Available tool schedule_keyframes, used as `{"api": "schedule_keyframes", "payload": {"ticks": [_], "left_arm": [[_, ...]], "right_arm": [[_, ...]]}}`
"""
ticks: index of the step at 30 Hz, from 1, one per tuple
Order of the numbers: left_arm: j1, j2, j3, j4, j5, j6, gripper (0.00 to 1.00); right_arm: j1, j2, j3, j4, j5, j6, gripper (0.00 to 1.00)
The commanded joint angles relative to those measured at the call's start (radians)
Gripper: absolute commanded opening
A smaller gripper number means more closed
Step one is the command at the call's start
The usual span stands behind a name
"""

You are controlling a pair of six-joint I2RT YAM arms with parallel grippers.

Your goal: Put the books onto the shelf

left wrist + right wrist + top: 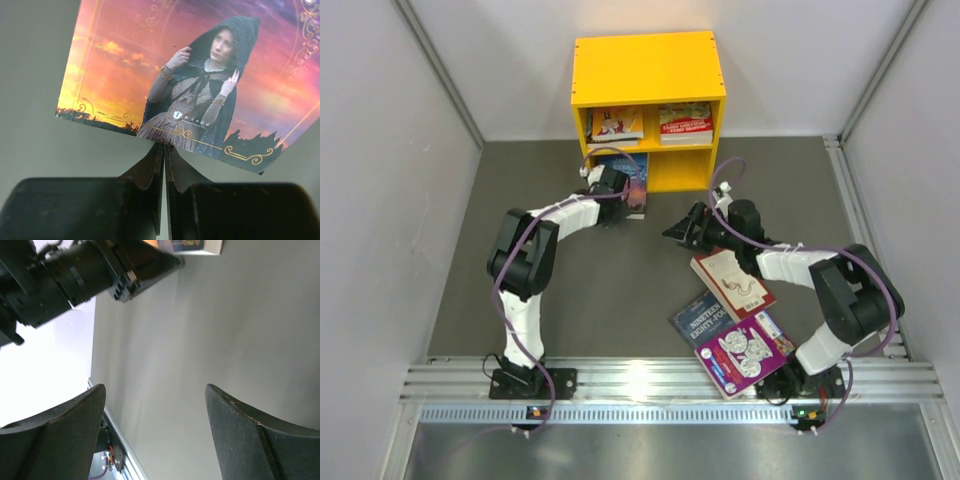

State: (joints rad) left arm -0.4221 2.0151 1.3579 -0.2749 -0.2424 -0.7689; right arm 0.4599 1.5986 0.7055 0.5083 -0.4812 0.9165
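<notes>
A book with a sunset cover and a hooded woman (200,85) lies flat on the grey table in front of the yellow shelf's (648,66) lower left compartment; the overhead view shows this book (638,198) too. My left gripper (164,146) is shut, its tips against the book's near edge, not clamped on it; seen from above, the left gripper (621,193) sits just left of the book. My right gripper (155,387) is open and empty above bare table, and in the top view the right gripper (672,233) is right of that book. Two books (614,125) (686,120) rest on the shelf's upper board.
A red-cream book (732,283), a dark blue book (705,318) and a purple book with white circles (748,352) lie near the right arm's base. The left arm (65,275) crosses the top of the right wrist view. Grey walls close in both sides.
</notes>
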Motion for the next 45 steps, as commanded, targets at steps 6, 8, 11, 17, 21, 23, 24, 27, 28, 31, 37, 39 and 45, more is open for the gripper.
{"api": "schedule_keyframes", "payload": {"ticks": [6, 8, 11, 17, 21, 23, 24, 27, 28, 31, 37, 39, 45], "left_arm": [[0.040, 0.011, 0.136, 0.046, -0.097, -0.066, 0.09], [0.042, 0.010, 0.150, 0.057, -0.092, -0.076, 0.09], [0.042, 0.016, 0.184, 0.066, -0.078, -0.095, 0.09], [0.042, 0.053, 0.241, 0.066, -0.054, -0.151, 0.08], [0.037, 0.025, 0.199, 0.081, -0.012, -0.176, 0.04], [0.029, -0.053, 0.138, 0.162, -0.012, -0.168, 0.03], [0.028, -0.082, 0.072, 0.187, -0.021, -0.158, 0.04], [0.025, -0.189, -0.008, 0.226, -0.028, -0.127, 0.03], [0.023, -0.235, -0.022, 0.227, -0.023, -0.104, 0.03], [0.016, -0.308, -0.080, 0.295, 0.067, -0.027, 0.07], [-0.018, -0.279, -0.085, 0.284, 0.216, 0.115, 0.06], [-0.020, -0.234, -0.076, 0.284, 0.319, 0.131, 0.00], [-0.084, -0.073, 0.001, 0.192, 0.275, 0.200, 0.00]], "right_arm": [[-0.003, -0.072, -0.023, 0.003, -0.008, -0.054, 0.80], [-0.003, -0.075, -0.026, -0.002, -0.005, -0.056, 0.80], [-0.003, -0.075, -0.034, -0.002, -0.005, -0.061, 0.80], [-0.004, -0.062, -0.025, -0.005, 0.024, -0.064, 0.80], [-0.004, -0.016, 0.032, -0.031, 0.046, -0.064, 0.79], [-0.007, -0.003, 0.058, -0.031, 0.052, -0.065, 0.79], [-0.009, 0.009, 0.064, -0.031, 0.052, -0.064, 0.79], [-0.012, 0.024, 0.084, -0.030, 0.047, -0.061, 0.78], [-0.012, 0.026, 0.083, -0.027, 0.047, -0.062, 0.79], [-0.013, 0.018, 0.059, -0.017, 0.049, -0.062, 0.78], [-0.026, -0.011, 0.002, -0.019, 0.046, -0.065, 0.78], [-0.035, -0.032, -0.011, -0.028, 0.047, -0.076, 0.78], [-0.078, -0.115, -0.057, -0.093, 0.032, -0.114, 0.78]]}}
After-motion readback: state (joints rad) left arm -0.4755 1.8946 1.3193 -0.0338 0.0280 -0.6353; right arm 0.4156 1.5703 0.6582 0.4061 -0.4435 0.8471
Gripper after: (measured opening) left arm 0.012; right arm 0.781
